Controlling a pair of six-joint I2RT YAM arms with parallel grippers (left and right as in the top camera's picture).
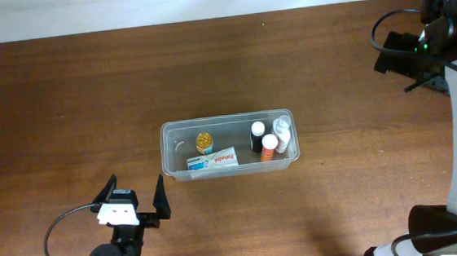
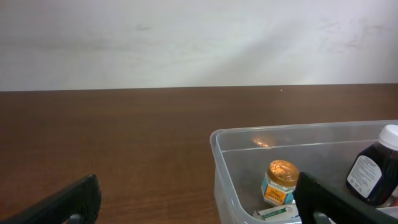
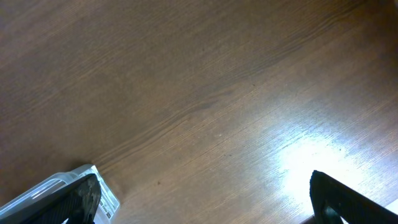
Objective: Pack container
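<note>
- Overhead showed your left hand (image 1: pixel 134 193) spread wide, gripping nothing, near the container (image 1: pixel 226 117).
- Your right hand (image 3: pixel 202 180) was likewise spread and empty, well apart from it.
- The container sat mid-way across the surface (image 1: pixel 63 100), holding bottles (image 1: pixel 270 141), a jar (image 1: pixel 204 140) and a box (image 1: pixel 212 160).

**Labels in sight, but no wording can be read**

Inside the container (image 1: pixel 226 117), the white-and-blue box (image 1: pixel 213 160) carries a printed word too small to make out. The dark bottle (image 2: pixel 368 175) has a white label with fine grey print and the gold-lidded jar (image 2: pixel 280 185) an orange-and-blue label, both unreadable. A white sticker (image 3: pixel 107 199) at the lower left of the right wrist view shows only blurred lines.
</note>
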